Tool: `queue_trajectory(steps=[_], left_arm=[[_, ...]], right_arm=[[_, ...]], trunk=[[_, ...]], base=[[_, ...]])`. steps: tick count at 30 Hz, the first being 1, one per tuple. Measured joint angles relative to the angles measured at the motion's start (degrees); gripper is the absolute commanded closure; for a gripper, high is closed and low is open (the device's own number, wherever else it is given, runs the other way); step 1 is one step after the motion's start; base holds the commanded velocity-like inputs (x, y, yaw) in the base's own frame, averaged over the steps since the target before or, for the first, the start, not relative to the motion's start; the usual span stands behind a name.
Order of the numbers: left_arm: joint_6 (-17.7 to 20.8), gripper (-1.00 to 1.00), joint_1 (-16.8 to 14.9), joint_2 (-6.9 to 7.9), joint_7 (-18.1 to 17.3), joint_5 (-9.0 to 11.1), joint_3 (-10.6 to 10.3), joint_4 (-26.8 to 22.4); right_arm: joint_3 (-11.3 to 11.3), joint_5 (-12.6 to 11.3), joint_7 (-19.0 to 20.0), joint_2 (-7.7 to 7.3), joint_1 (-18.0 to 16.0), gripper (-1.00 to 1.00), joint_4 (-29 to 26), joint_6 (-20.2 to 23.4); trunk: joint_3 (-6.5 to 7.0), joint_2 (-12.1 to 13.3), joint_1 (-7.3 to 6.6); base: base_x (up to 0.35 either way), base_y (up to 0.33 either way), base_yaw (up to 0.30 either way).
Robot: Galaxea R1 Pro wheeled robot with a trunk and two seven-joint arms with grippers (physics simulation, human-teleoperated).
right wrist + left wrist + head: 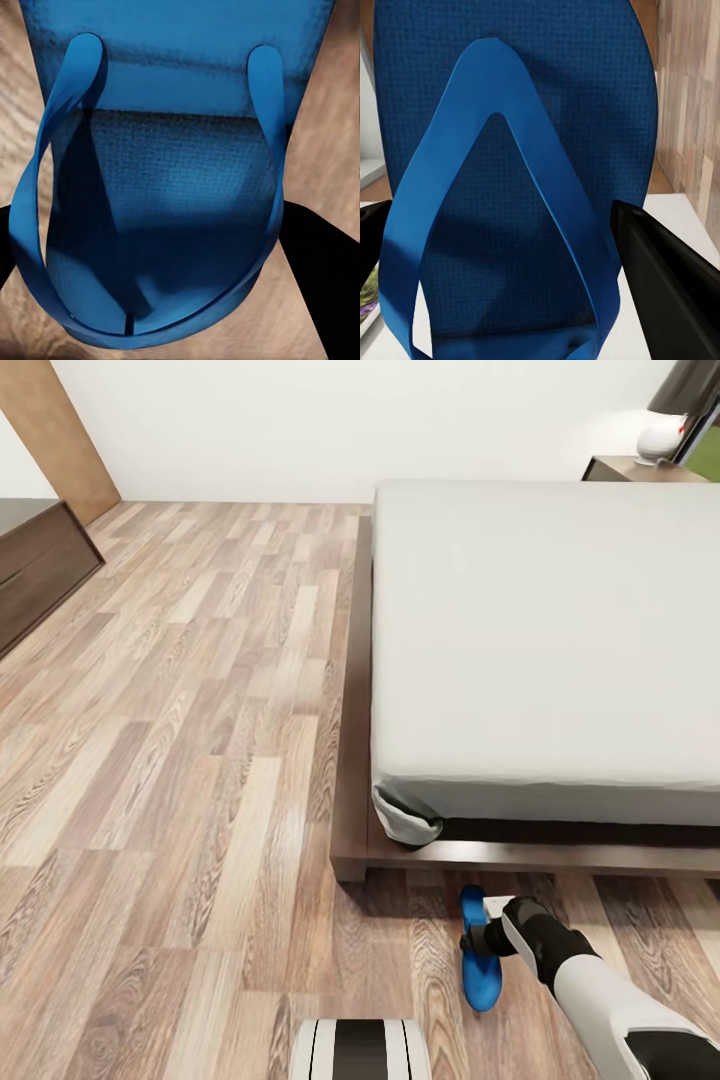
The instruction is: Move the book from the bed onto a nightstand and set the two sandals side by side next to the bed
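One blue sandal [482, 977] lies low over the wood floor just before the bed's [540, 630] foot-end corner, with my right gripper [477, 941] shut on it. Up close in the right wrist view, that sandal [180, 97] sits between the black fingers [319, 255], floorboards behind it. My left gripper [510, 262] is shut on the other sandal [510, 97], whose sole and V-strap stand between its fingers [667, 292]. The pale grey mattress top is bare. A nightstand [625, 468] stands at the far right corner. The book is out of view.
A long dark brown cabinet [35, 565] stands against the left wall, with a wooden door panel [60, 430] behind it. A white lamp [660, 438] sits on the nightstand. Wide wood floor [200, 740] runs along the bed's left side. My base [360, 1050] shows at the bottom.
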Motion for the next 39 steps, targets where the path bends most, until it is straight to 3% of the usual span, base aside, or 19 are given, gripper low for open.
queue_trajectory(steps=[39], left_arm=[[0.1,1.0,0.0,-0.06,0.1,0.0,-0.1,0.0]], right_arm=[[0.0,0.0,0.0,0.04,0.0,1.0,0.4,0.0]], trunk=[[0.0,0.0,0.01]], base=[[0.03,0.01,0.0]])
